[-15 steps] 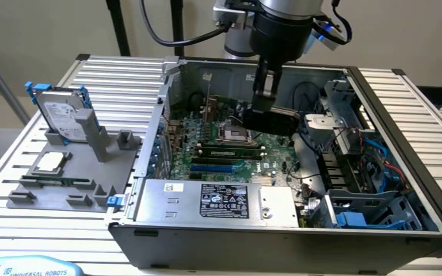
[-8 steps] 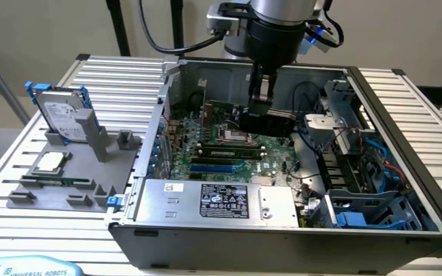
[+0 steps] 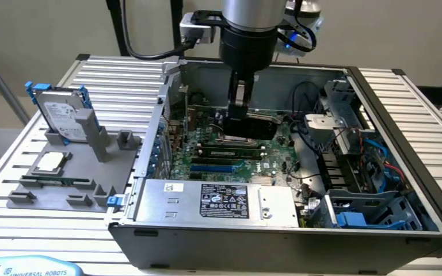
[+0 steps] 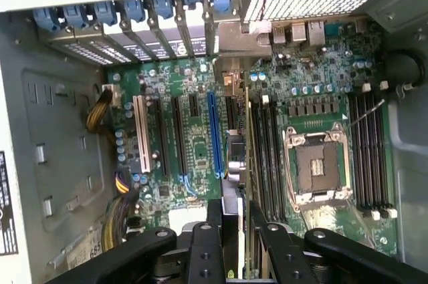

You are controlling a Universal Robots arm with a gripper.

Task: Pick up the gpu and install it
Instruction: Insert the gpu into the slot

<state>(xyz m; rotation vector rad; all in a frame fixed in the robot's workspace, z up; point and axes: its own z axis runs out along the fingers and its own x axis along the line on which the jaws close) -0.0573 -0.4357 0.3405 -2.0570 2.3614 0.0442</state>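
Gripper point(image 3: 240, 122) is down inside the open computer case point(image 3: 405, 172), jaws partly closed and clamped on the gpu point(image 4: 248, 184). In the wrist view I see the card edge-on between the black fingers point(image 4: 215, 227), standing upright over the motherboard point(image 4: 194, 144). It sits between the long blue slot point(image 4: 214, 137) and the empty processor socket point(image 4: 317, 167), with its silver end bracket toward the case's rear wall. I can't tell if it's seated in a slot.

Surface: a slatted aluminium table point(image 3: 413, 98), with the case lying on its side on it, lid off. The power supply point(image 3: 205, 201), with a black label, runs along the case's near edge. A grey holder fixture point(image 3: 79, 178) sits on the table at the exterior view's left, just beside the case. In it, a silver hard drive with blue rails point(image 3: 60, 112) stands upright, and a small square processor chip point(image 3: 52, 162) lies flat near it.

Room: a plain beige wall point(image 3: 44, 29) behind and a black cable point(image 3: 129, 34) hanging down beside the arm. A light blue device point(image 3: 29, 269) marked UNIVERSAL ROBOTS lies at the table's near corner.
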